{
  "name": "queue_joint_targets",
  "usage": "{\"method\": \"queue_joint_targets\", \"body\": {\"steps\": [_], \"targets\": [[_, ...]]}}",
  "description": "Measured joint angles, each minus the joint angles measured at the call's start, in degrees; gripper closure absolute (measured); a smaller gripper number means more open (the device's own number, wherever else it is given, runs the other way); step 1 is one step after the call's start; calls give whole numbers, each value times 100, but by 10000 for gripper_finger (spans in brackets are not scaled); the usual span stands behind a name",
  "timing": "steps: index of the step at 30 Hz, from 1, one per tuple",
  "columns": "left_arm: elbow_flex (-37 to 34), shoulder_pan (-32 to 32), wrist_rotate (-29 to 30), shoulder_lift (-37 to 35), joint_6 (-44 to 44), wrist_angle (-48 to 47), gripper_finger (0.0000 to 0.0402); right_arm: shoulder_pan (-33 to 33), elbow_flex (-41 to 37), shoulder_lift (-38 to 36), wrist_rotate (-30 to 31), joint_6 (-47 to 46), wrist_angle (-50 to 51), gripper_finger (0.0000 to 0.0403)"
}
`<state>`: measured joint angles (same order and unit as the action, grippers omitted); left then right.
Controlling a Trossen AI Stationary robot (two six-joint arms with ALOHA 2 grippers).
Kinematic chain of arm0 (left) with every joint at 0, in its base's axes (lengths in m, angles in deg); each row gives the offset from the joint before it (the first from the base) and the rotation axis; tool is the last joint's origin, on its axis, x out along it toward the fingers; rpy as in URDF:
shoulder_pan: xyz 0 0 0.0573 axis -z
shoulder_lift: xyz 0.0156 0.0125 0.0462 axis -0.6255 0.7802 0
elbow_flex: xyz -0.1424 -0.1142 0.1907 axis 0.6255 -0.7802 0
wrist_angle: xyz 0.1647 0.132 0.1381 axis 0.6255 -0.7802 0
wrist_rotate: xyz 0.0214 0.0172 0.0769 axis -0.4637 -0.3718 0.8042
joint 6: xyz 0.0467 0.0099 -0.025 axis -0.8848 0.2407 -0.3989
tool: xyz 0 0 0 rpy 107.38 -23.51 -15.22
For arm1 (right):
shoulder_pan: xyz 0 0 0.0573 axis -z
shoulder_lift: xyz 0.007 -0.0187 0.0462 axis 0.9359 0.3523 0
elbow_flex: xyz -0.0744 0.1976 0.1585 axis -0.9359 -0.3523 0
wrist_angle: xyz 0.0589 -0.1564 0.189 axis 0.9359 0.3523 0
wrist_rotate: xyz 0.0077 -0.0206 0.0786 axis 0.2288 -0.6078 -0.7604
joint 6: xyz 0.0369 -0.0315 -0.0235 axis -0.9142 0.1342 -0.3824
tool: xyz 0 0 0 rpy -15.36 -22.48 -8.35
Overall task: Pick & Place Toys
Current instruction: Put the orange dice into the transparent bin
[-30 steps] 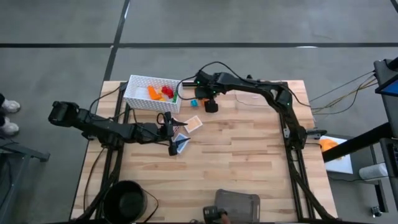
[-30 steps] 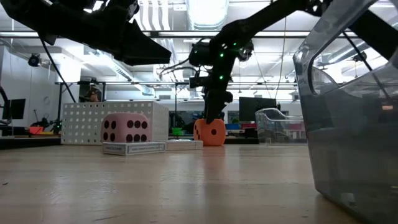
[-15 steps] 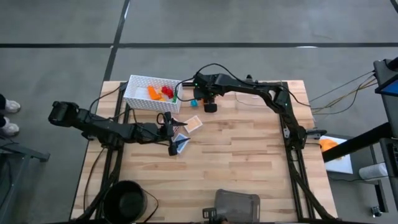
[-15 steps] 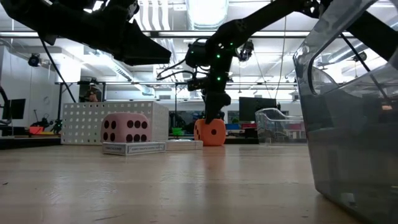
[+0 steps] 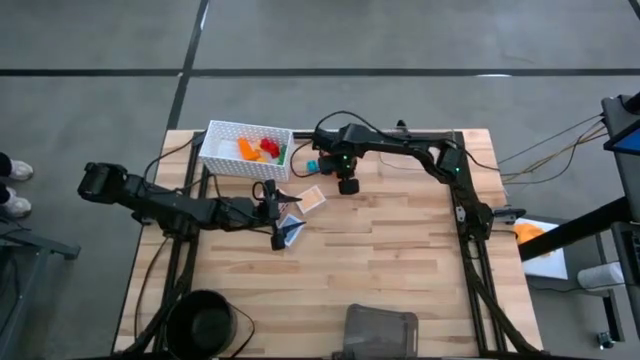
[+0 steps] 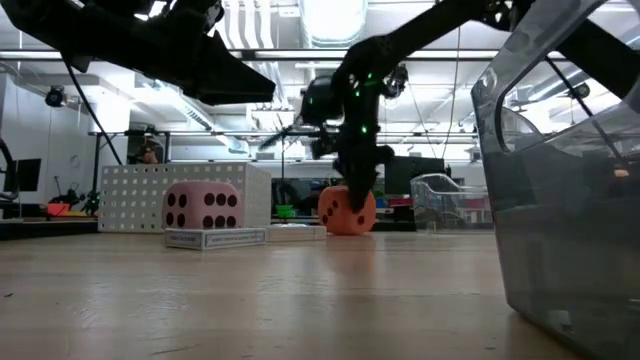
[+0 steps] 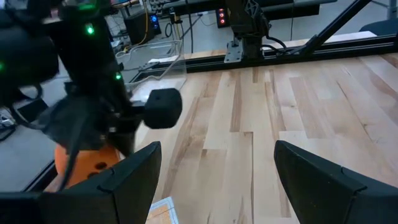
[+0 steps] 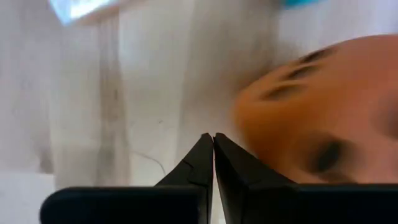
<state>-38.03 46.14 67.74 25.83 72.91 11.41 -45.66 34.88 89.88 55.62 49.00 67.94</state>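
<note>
Orange dotted plastic die (image 6: 347,211): rounded corners, dark pips, sitting on the pale wooden table (image 5: 400,260), touching the right gripper (image 8: 213,149) at its side. Right gripper: fingers pressing fully together, gripping nothing, arm reaching in from the table's right side. Bare wood is lying open beyond the fingertips. Left gripper (image 7: 214,165): jaws standing wide, holding nothing, waiting mid-table.
</note>
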Motion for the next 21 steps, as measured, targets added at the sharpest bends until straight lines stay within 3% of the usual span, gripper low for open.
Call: {"method": "queue_joint_targets", "body": {"steps": [7, 17, 21], "targets": [[0, 0, 0, 0, 2, 0, 89, -289, 20, -278, -193, -459, 733, 386], [0, 0, 0, 0, 4, 2, 89, -548, 20, -988, -150, -637, -123, 380], [0, 0, 0, 0, 17, 2, 89, -429, 98, -1062, 2, -719, -285, 340]]}}
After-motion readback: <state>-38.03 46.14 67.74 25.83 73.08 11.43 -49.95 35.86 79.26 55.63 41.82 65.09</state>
